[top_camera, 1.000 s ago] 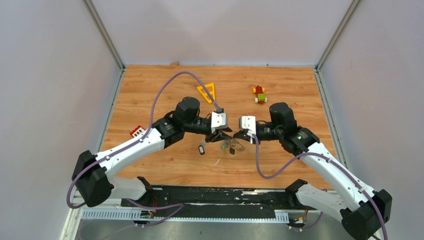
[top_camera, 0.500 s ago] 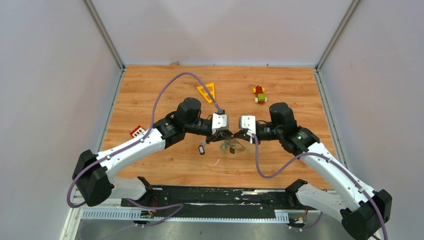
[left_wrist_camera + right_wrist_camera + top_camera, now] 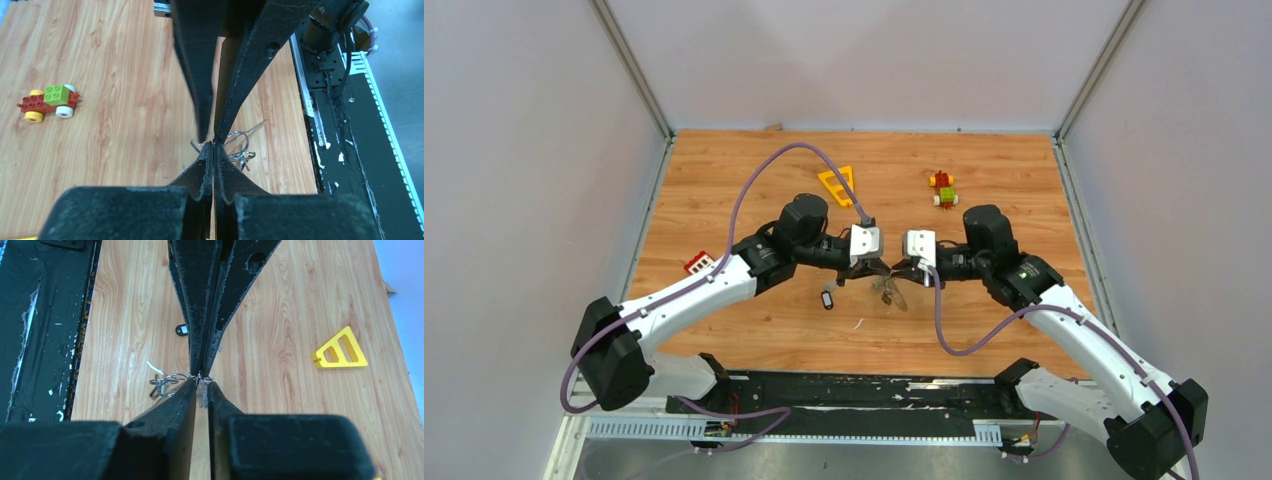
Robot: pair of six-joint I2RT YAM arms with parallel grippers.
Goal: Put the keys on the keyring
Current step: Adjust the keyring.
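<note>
Found the left hand (image 3: 212,146) pressed fully together and the right hand (image 3: 201,384) nearly closed, nipping a thin bit of silver wire at the end of the keyring (image 3: 890,291), with both sets of tips touching above the middle of the wooden surface (image 3: 1024,170). Saw the wire loops trailing off that meeting point toward the near edge (could not tell whether the left hand actually caught the wire). Noted a black-tagged key (image 3: 827,298) lying flat just left of it, and a yellow triangle (image 3: 837,184) and a toy block car (image 3: 942,189) well apart farther back.
</note>
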